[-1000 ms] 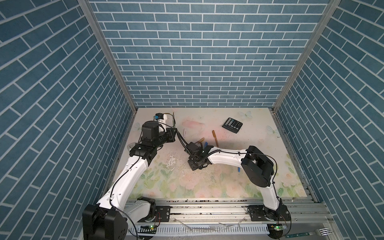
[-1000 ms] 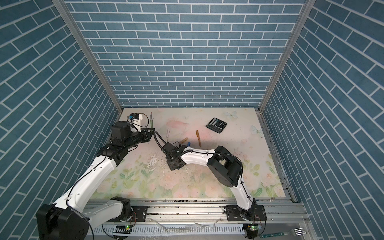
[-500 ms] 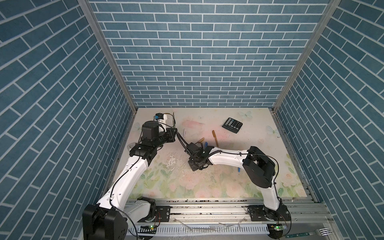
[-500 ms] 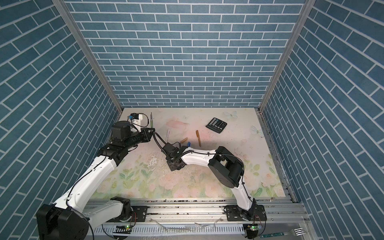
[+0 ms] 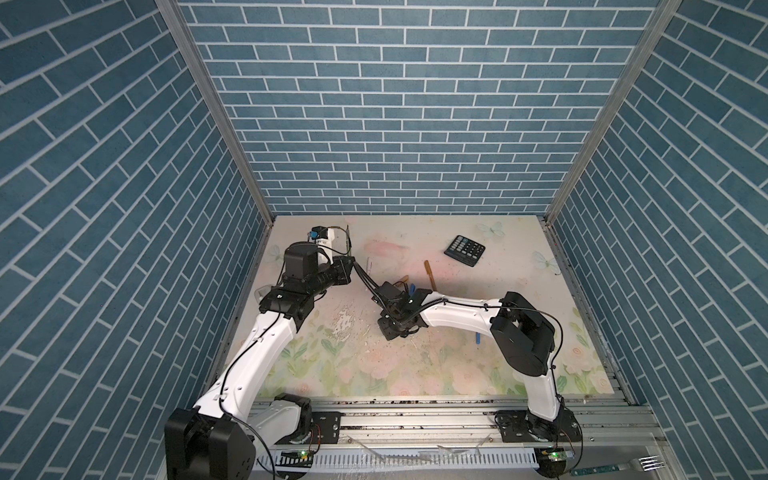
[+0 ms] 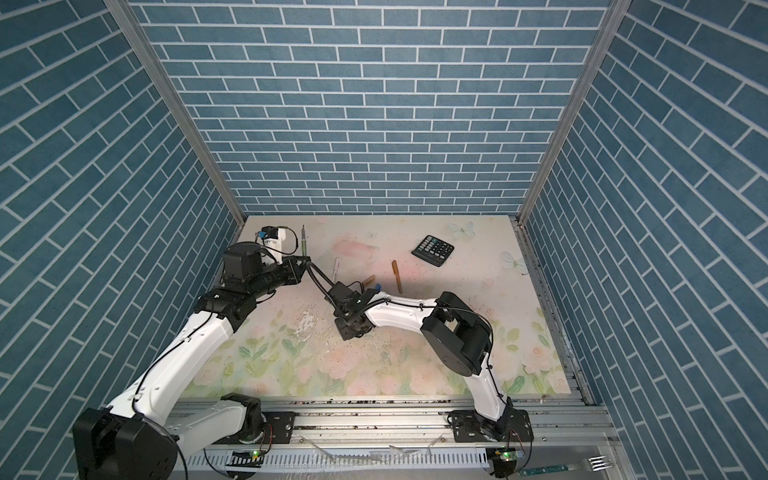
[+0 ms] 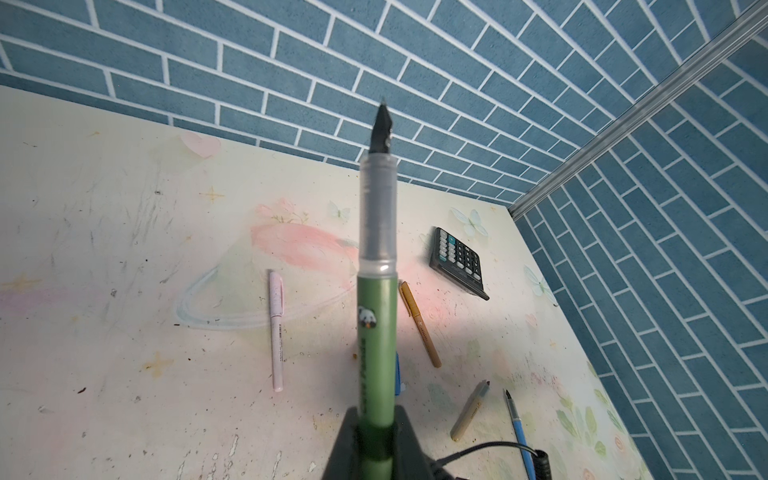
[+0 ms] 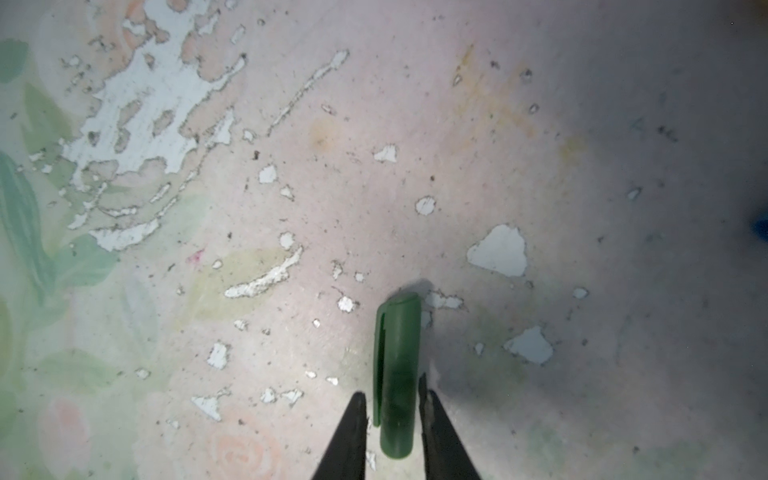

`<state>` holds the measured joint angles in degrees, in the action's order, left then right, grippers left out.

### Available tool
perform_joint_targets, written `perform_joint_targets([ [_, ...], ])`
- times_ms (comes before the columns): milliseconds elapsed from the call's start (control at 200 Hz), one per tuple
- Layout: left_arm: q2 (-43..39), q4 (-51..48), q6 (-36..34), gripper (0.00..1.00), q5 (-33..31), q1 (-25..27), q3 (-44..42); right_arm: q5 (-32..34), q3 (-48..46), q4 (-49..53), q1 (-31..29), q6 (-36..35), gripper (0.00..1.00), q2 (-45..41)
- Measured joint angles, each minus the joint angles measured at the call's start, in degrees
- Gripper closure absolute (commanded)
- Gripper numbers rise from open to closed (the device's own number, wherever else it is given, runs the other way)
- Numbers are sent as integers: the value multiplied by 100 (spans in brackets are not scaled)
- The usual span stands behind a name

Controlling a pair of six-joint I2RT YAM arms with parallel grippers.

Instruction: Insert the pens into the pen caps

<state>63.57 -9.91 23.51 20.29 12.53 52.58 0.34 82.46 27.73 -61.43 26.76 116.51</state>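
Observation:
My left gripper (image 7: 376,434) is shut on the green pen (image 7: 376,332) and holds it upright, dark tip up, at the back left in both top views (image 5: 348,241) (image 6: 304,241). The green pen cap (image 8: 397,374) lies flat on the table. My right gripper (image 8: 392,399) is open and narrowly astride its lower end, with a thin gap at one finger. In both top views the right gripper (image 5: 395,330) (image 6: 353,330) points down mid-table and hides the cap. A pink-white pen (image 7: 277,332), a brown pen (image 7: 419,324), a tan pen (image 7: 469,411) and a blue pen (image 7: 517,428) lie on the table.
A black calculator (image 5: 464,250) lies at the back right. The floral mat (image 5: 415,365) is worn to white patches near the right gripper. A fork (image 5: 640,461) lies off the table at the front right. Brick walls close in three sides.

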Motion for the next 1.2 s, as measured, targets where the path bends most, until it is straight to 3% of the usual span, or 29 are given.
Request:
perform_joint_targets([
  [665, 59, -2, -4, 100, -2, 4, 0, 50, 4, 4, 0, -2, 79, 142],
  [815, 59, -2, -4, 100, -2, 9, 0, 44, 4, 4, 0, 0, 70, 142],
  [1200, 61, -4, -9, 100, -2, 15, 0, -81, 4, -37, 101, 2, 75, 63],
])
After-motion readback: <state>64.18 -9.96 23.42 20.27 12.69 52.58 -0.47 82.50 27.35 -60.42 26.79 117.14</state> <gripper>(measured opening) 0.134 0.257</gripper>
